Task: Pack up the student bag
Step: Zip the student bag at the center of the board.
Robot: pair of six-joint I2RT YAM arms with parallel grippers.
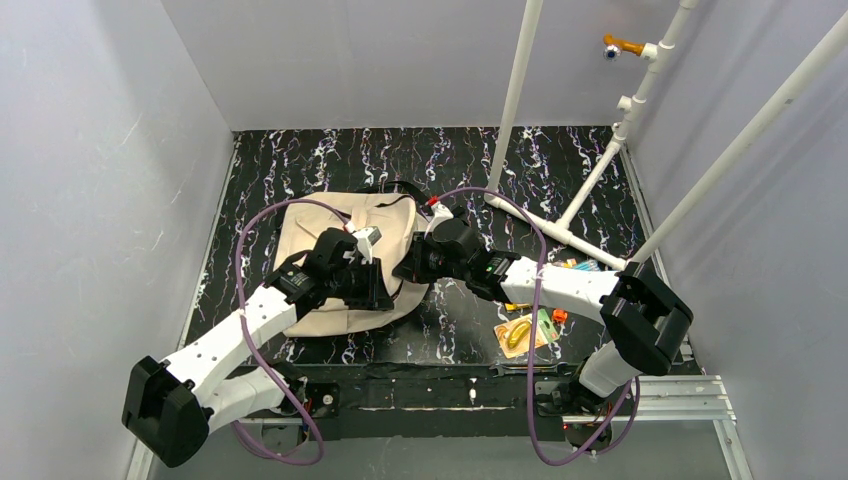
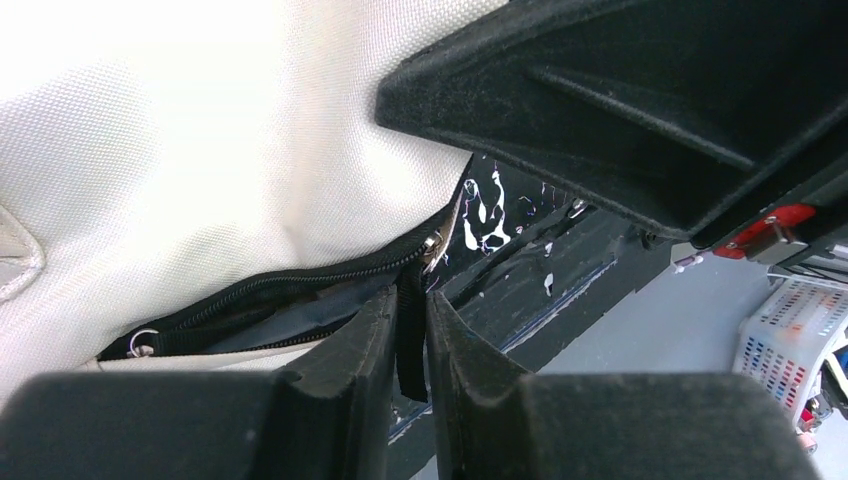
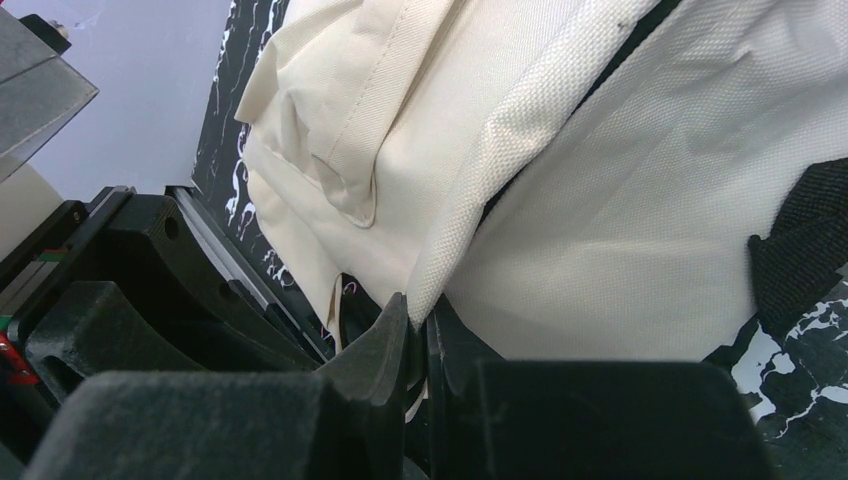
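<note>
Bag (image 1: 312, 228), beige, on desk (image 1: 300, 160): left hand (image 2: 410, 305) pinching its black zip pull (image 2: 410, 362), right hand (image 3: 418, 315) pinching its edge fold (image 3: 470, 220).

Black, white-veined tabletop (image 1: 330, 160) carries: student bag (image 1: 390, 215) left of centre, colourful flat items (image 1: 525, 333) near right, white pipe frame (image 1: 560, 232) at far right.

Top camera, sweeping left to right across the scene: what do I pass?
First the left arm's elbow → student bag → colourful books → right arm's elbow.
</note>
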